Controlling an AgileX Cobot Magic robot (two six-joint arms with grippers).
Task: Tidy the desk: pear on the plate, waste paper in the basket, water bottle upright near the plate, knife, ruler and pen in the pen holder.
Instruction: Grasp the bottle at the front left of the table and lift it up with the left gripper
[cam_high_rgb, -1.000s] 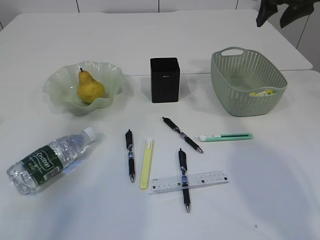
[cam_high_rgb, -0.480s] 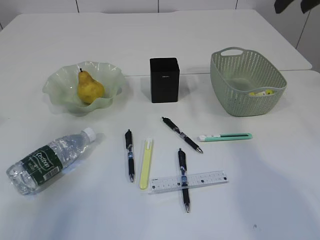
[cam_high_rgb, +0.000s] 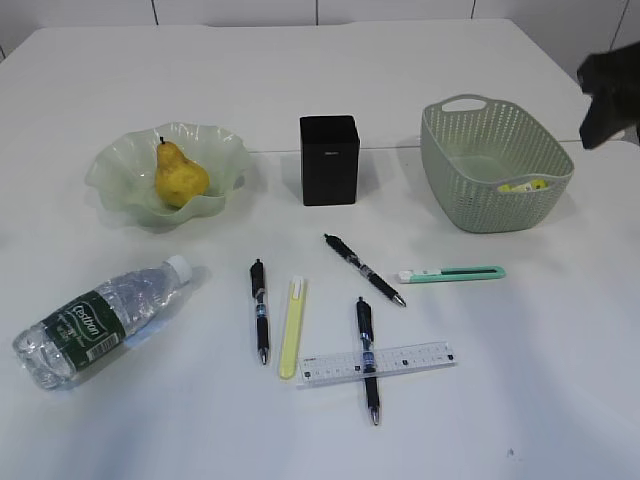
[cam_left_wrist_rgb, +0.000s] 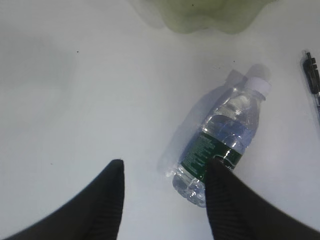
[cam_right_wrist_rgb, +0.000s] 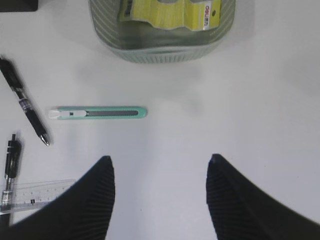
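Observation:
The yellow pear (cam_high_rgb: 181, 175) lies in the wavy green plate (cam_high_rgb: 120, 160). The water bottle (cam_high_rgb: 95, 320) lies on its side at the front left; my left gripper (cam_left_wrist_rgb: 165, 165) hovers open above the table beside the bottle (cam_left_wrist_rgb: 222, 145), holding nothing. The yellow waste paper (cam_right_wrist_rgb: 170, 12) sits inside the green basket (cam_high_rgb: 495, 160). The green knife (cam_right_wrist_rgb: 97, 113) lies below the basket, and my right gripper (cam_right_wrist_rgb: 160, 160) is open and empty above bare table near it. Three pens (cam_high_rgb: 364, 268) and the clear ruler (cam_high_rgb: 378, 363) lie in front of the black pen holder (cam_high_rgb: 329, 158).
A pale yellow stick-shaped item (cam_high_rgb: 292, 327) lies between two pens. One pen (cam_high_rgb: 368, 355) lies across the ruler. My right arm shows as a dark blur (cam_high_rgb: 603, 95) at the right edge, beside the basket. The table's far edge runs behind the basket.
The right arm's dark shape has come down from the top right corner to the right edge beside the basket. Nothing on the table has moved.

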